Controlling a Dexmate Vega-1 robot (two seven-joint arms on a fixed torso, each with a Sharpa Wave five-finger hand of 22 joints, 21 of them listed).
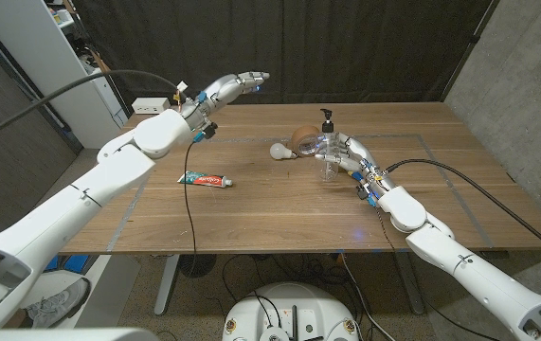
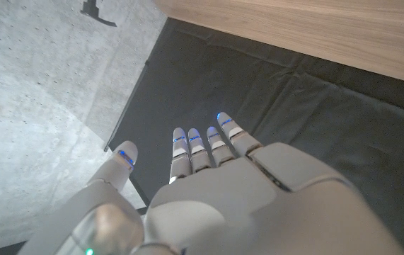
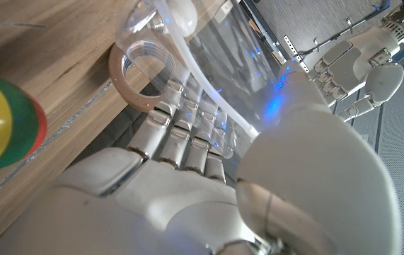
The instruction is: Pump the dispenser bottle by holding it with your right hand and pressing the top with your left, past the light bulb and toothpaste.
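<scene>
The dispenser bottle (image 1: 328, 152) is apparently gripped by the right robot hand (image 1: 346, 158); the pump remains unpressed, the left robot hand (image 1: 235, 87) raised, fingers apart, empty.

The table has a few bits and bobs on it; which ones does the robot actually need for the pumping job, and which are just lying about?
Part of the job:
- clear dispenser bottle, black pump on top
- right hand, gripping the bottle
- left hand, raised over the table's far left, holding nothing

Just lying about:
- light bulb
- toothpaste
- brown tape roll behind the bottle
- table
</scene>
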